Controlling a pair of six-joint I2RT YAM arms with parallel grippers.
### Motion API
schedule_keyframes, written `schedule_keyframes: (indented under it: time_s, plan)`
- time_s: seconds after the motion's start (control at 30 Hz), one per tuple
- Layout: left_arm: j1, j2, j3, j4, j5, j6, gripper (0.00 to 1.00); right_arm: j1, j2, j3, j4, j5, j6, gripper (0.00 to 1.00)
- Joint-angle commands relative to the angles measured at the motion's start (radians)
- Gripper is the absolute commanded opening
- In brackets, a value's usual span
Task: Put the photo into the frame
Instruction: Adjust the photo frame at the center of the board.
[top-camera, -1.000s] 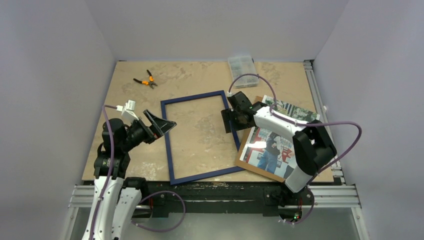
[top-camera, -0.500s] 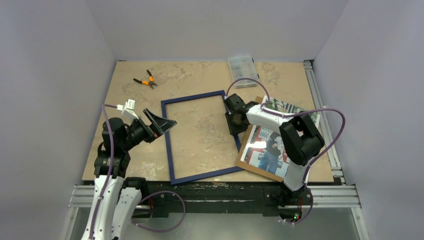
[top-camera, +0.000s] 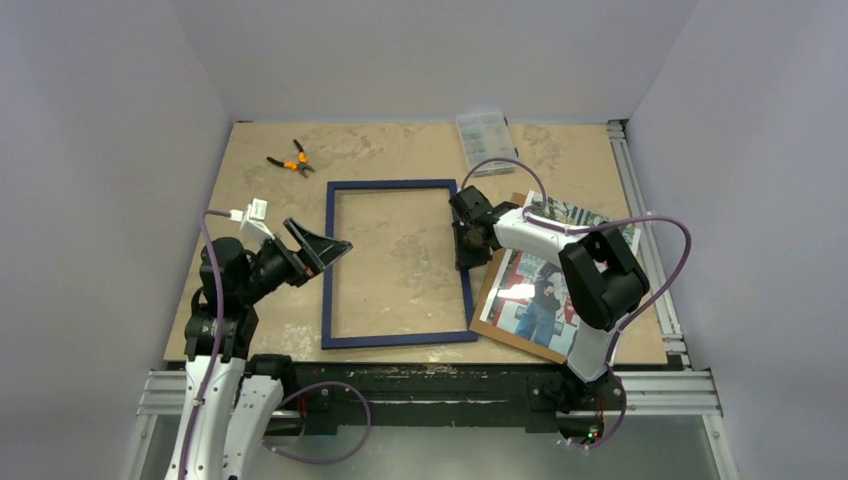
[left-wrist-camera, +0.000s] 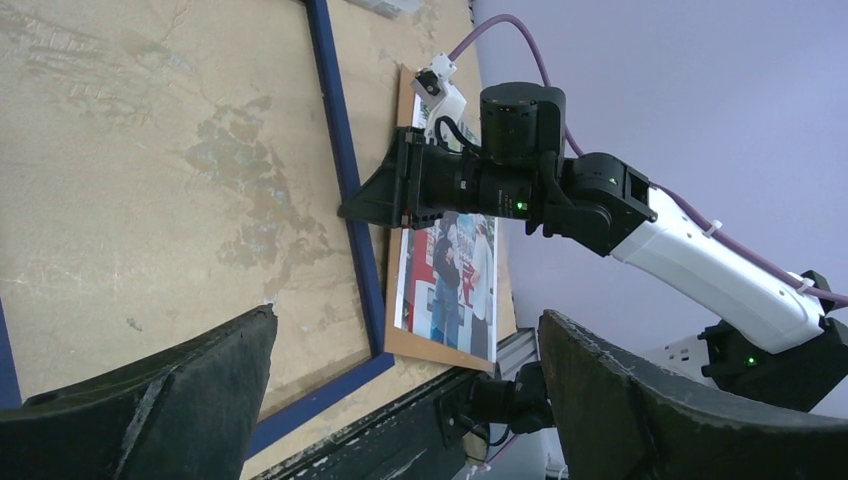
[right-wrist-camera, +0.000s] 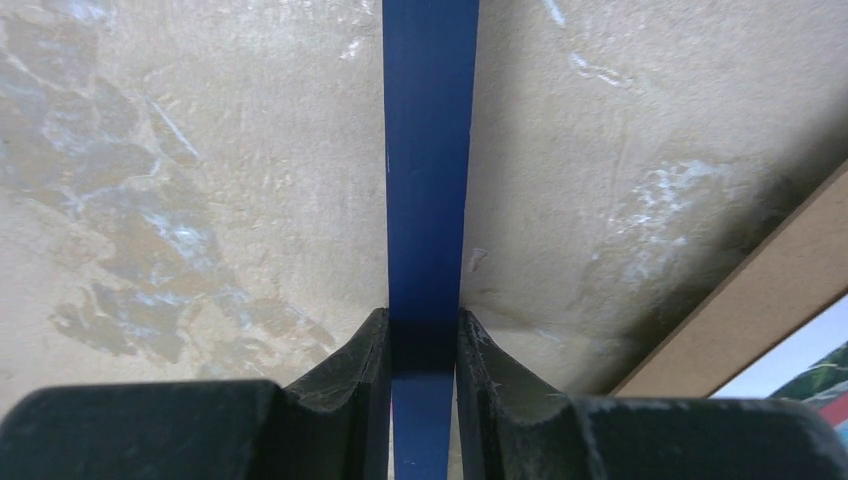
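Note:
The dark blue frame (top-camera: 328, 265) lies flat on the table, its sides square to the table edges. My right gripper (top-camera: 466, 248) is shut on its right rail; in the right wrist view both fingers press the blue rail (right-wrist-camera: 428, 150) from either side of the gripper (right-wrist-camera: 424, 330). The photo (top-camera: 530, 310), showing people and red-and-white machines, lies face up on a brown board to the right of the frame, partly under my right arm. My left gripper (top-camera: 320, 245) hangs open high above the frame's left rail, empty. The left wrist view shows the photo (left-wrist-camera: 450, 290) and the frame (left-wrist-camera: 340, 150).
The brown board (top-camera: 500, 328) under the photo touches the frame's right rail near the front. Orange-handled pliers (top-camera: 290, 160) lie at the back left. A clear plastic box (top-camera: 485, 128) sits at the back. Metal rails run along the table's right edge (top-camera: 640, 200).
My right gripper has closed on the frame's right rail, and the frame has turned from tilted to square with the table. The left arm has barely moved.

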Motion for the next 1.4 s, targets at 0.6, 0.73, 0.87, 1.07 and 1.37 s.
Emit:
schedule_keyframes:
  time_s: [0.6,0.73,0.87,1.07,1.37]
  plan:
    - [0.007,0.071,0.003,0.052,0.046,0.003,1.00,0.092,-0.080,-0.030,0.136,-0.007,0.230,0.08]
    - [0.005,0.122,0.039,0.022,0.057,0.025,1.00,0.112,-0.071,-0.033,0.179,-0.040,0.223,0.25]
    - [0.005,0.127,0.064,-0.032,0.038,0.077,1.00,0.116,-0.051,-0.012,0.173,-0.046,0.209,0.44]
    - [0.005,0.136,0.073,-0.050,0.054,0.087,1.00,0.117,-0.051,-0.008,0.137,-0.045,0.190,0.59]
    - [0.004,0.112,0.095,-0.068,0.075,0.097,1.00,0.141,-0.133,-0.092,0.060,0.020,0.123,0.57]
